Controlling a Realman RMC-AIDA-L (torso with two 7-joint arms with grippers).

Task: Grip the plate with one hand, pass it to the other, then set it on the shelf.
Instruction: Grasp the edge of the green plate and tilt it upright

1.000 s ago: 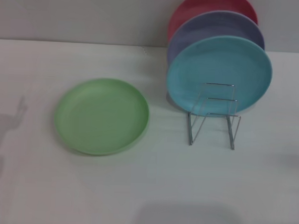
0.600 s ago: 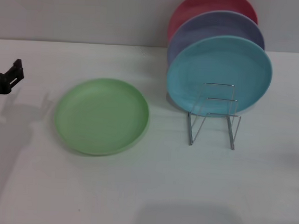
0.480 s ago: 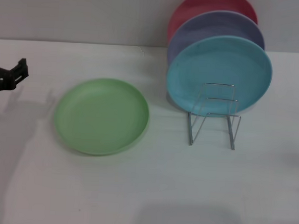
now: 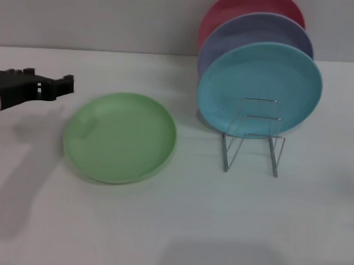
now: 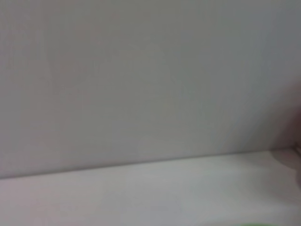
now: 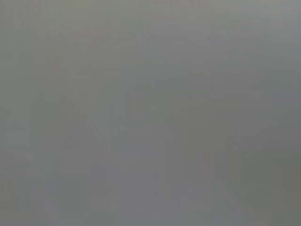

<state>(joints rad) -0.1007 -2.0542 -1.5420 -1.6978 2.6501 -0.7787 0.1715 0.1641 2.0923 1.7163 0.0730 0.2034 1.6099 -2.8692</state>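
Note:
The light green plate (image 4: pixel 120 137) lies flat on the white table, left of centre in the head view. My left gripper (image 4: pixel 54 82) reaches in from the left edge, just left of and slightly above the plate's far-left rim, with its black fingers apart and empty. The silver wire shelf (image 4: pixel 253 136) stands to the right of the plate. My right hand is out of view; the right wrist view shows only plain grey. The left wrist view shows the wall and the table top.
A sky-blue plate (image 4: pixel 259 89), a purple plate (image 4: pixel 255 30) and a red plate (image 4: pixel 250 6) stand upright in a row on the far part of the shelf. The grey wall rises behind the white table (image 4: pixel 179 226).
My left gripper has come in from the left edge and moved right, toward the green plate's rim. The plates and the shelf have not moved.

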